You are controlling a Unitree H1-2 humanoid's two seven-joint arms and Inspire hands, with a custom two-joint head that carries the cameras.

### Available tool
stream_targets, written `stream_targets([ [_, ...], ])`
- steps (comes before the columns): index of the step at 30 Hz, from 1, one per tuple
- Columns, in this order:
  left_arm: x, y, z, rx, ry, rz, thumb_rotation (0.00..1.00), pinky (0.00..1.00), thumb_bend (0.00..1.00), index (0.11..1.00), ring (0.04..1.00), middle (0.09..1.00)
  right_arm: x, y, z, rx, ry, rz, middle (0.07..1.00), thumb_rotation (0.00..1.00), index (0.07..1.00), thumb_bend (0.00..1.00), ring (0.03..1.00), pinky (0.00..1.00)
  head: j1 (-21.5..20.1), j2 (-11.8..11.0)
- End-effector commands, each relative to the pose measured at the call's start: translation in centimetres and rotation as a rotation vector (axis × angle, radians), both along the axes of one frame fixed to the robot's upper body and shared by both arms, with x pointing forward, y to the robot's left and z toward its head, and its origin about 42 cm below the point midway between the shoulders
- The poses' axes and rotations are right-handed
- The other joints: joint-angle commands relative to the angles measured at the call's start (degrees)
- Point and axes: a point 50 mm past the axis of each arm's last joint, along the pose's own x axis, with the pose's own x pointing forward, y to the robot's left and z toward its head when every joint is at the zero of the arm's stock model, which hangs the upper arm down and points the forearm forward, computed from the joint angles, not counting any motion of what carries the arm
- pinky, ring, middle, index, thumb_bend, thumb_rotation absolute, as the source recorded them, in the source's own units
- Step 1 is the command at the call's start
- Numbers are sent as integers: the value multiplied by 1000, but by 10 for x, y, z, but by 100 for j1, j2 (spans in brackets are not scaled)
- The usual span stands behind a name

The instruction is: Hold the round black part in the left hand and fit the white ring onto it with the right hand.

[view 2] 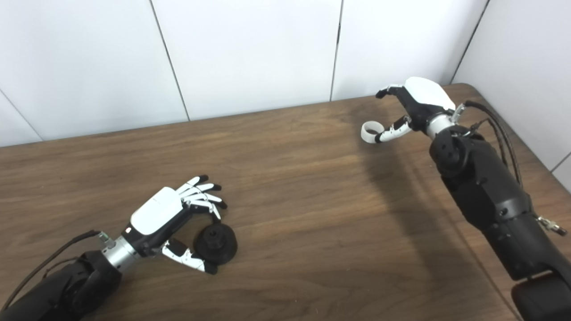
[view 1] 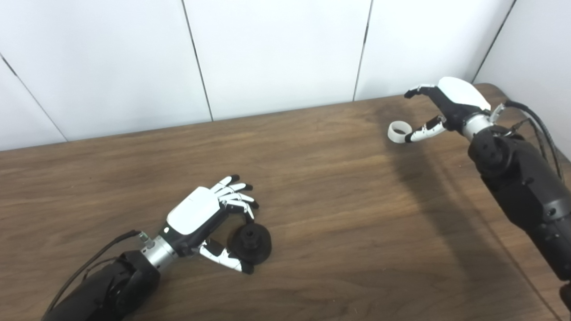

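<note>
Right eye view adds wrist connector (view 2: pixel 552 228), left hand (view 1: pixel 201 217) open by black part (view 1: pixel 252 241)

My left hand (view 2: pixel 171 218) lies low on the worktop (view 2: pixel 303 223), fingers (view 2: pixel 200 189) spread, thumb against the black part (view 2: pixel 216 243) beside it. Well apart, near the far right corner, my right hand (view 2: pixel 412 107) hangs open, thumb touching the white ring (view 2: pixel 370 132)

The table (view 1: pixel 312 187) is dark brown wood with streaky grain; behind it, the wall panels (view 1: pixel 276 49) are plain white with thin dark seams. Both hands — left hand (view 1: pixel 209 218), right hand (view 1: pixel 446 107) — wear white shells over black, with black-tipped fingers. The round part (view 1: pixel 252 241) is matte black, the ring (view 1: pixel 398 131) white
</note>
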Motion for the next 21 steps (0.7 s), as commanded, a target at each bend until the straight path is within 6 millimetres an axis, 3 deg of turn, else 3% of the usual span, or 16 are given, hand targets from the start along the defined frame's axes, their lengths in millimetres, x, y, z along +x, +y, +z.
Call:
stream_targets([
  [1, -1, 2, 4, 24, -17, -23, 48, 988, 523, 482, 893, 741, 9, -6, 37, -62, -72, 7, 864, 194, 790, 740, 897, 841, -28, 5],
  [11, -1, 5, 4, 17, -22, -20, 47, 990, 522, 482, 889, 737, 14, -4, 37, -72, -39, 15, 874, 216, 803, 765, 911, 874, -113, -38],
  [21, -4, 7, 3, 13, -21, -19, 48, 990, 522, 482, 886, 737, 17, -3, 23, -73, -1, -5, 879, 225, 806, 766, 919, 876, -80, -47],
])
